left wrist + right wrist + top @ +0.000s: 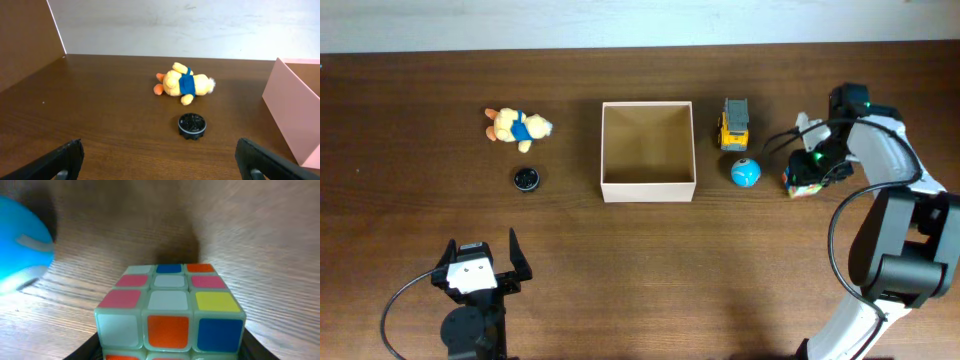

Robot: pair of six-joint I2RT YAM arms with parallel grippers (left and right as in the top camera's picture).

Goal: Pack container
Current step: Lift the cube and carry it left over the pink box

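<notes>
Cream cardboard container (648, 189) sits open and empty at mid-table, toys laid out on both sides within each arm's reach

At far left a yellow plush toy (517, 127) lies on its side with a black ridged disc (526, 179) just nearer the robot; the left gripper (482, 248) is parked low at the near edge facing them, jaws spread wide on nothing, probably keeping out of the way until its side's turn. The container stands between the two groups, so either arm has only a short carry to it. To its right are a yellow toy truck (734, 124) and a blue ball (745, 172), then a puzzle cube (802, 183), which the right gripper (817, 165) straddles with a jaw against each side, apparently gripping it to go in first
</notes>
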